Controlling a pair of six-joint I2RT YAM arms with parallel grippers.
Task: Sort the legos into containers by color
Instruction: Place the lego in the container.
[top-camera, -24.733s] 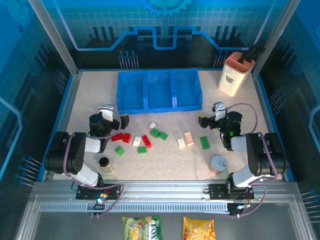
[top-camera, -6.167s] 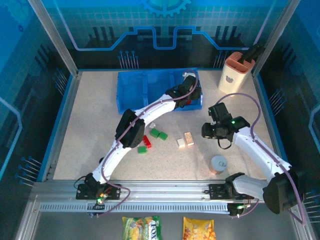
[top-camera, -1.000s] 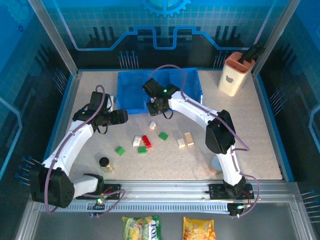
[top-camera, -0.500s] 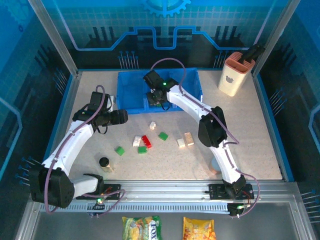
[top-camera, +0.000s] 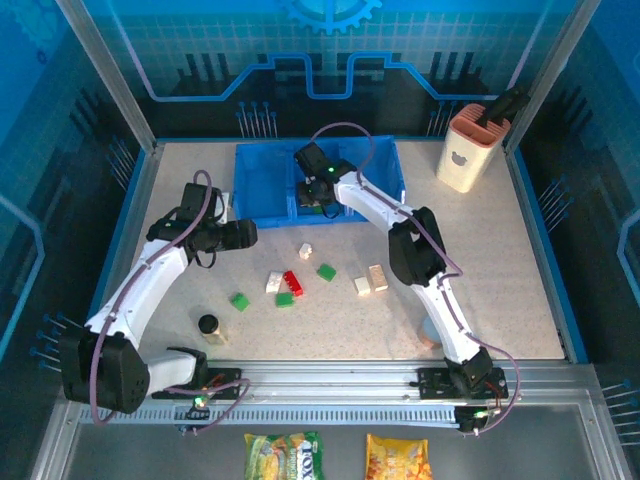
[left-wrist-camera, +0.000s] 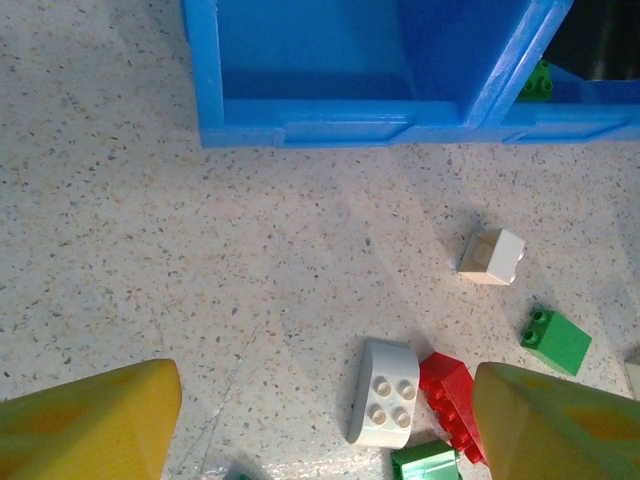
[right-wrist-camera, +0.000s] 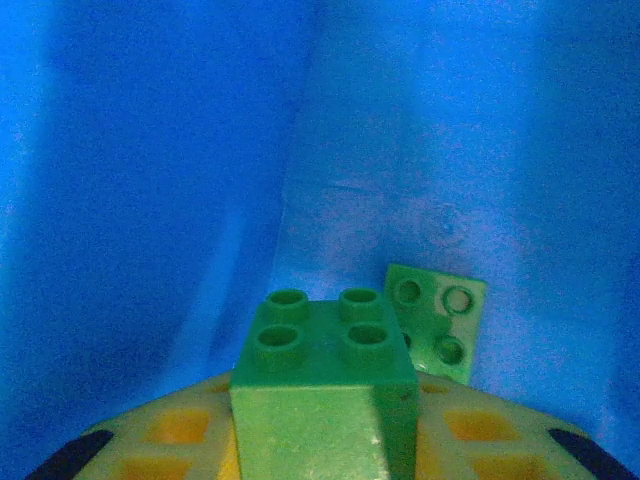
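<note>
The blue three-compartment containers tray (top-camera: 265, 213) stands at the back of the table. My right gripper (top-camera: 319, 194) hangs inside its middle compartment, shut on a green lego (right-wrist-camera: 325, 390). Another green lego (right-wrist-camera: 435, 320) lies on the tray floor (right-wrist-camera: 150, 150) just beyond it. My left gripper (top-camera: 241, 233) hovers left of the loose pile, open, its yellow fingers (left-wrist-camera: 90, 420) wide apart above a white lego (left-wrist-camera: 388, 392), a red lego (left-wrist-camera: 450, 392) and a green lego (left-wrist-camera: 425, 462). On the table lie further white (top-camera: 305, 251), green (top-camera: 326, 271) and cream (top-camera: 378, 277) legos.
A black cylinder (top-camera: 208, 324) stands near the front left. A peach-and-white holder (top-camera: 465, 148) sits at the back right. A silver can (top-camera: 432, 330) is partly hidden behind the right arm. A green lego (top-camera: 239, 300) lies apart at the left of the pile.
My right gripper carried the green lego from the table into the middle compartment. The left arm has also moved.
</note>
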